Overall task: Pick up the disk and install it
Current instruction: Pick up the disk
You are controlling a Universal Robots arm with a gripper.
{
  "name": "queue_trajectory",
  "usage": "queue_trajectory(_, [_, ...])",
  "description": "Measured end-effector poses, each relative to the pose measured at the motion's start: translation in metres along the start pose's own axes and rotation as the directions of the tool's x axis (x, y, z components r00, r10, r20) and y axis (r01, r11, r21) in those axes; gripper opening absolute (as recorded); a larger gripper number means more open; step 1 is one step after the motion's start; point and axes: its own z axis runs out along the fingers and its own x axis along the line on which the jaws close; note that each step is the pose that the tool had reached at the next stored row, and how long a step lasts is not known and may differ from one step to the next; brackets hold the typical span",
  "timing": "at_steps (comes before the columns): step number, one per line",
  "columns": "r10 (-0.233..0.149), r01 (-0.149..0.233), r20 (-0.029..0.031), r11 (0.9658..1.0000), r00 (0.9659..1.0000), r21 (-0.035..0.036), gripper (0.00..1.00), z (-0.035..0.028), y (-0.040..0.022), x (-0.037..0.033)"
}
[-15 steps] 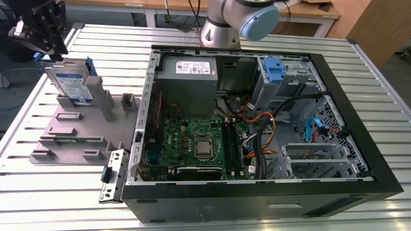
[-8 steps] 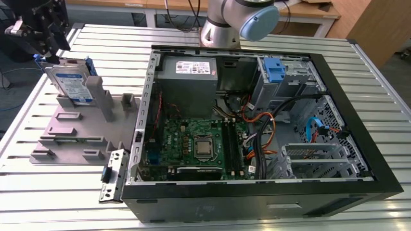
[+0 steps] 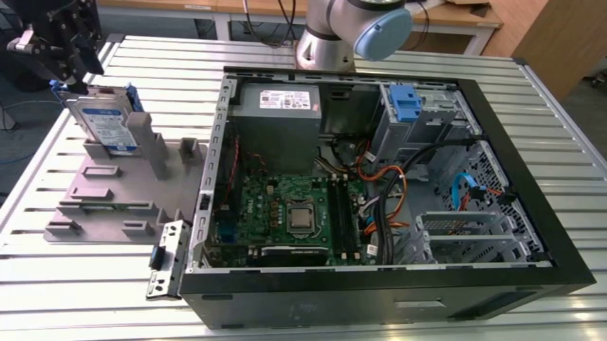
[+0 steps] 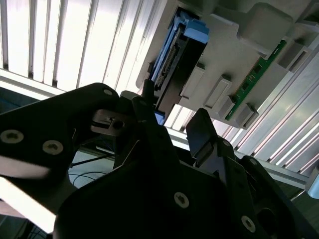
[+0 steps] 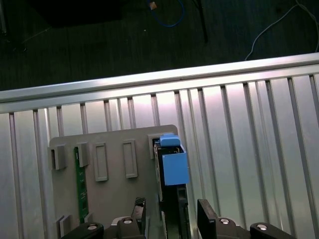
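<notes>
Gripper (image 5: 172, 218): fingers part open, flanking the disk's top edge.
Disk (image 3: 104, 124): upright in the grey fixture (image 3: 95, 192), at 10 o'clock from the open computer case (image 3: 531, 213) in the exterior view.
Beside disk: fixture post (image 3: 142, 138).

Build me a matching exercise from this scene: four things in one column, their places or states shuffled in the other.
1 disk
2 gripper
3 power-supply box
4 grey holder

A inside the computer case
B flat on the slatted table
C on edge in the grey holder
D open, just above the disk

Pairs: 1-C, 2-D, 3-A, 4-B
</notes>
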Motion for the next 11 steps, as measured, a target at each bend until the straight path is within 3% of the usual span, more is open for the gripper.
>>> queue_trajectory(11, [0.000,0.000,0.0000,1.0000,1.0000,0.0000,0.54,0.0000,0.0001,0.0000])
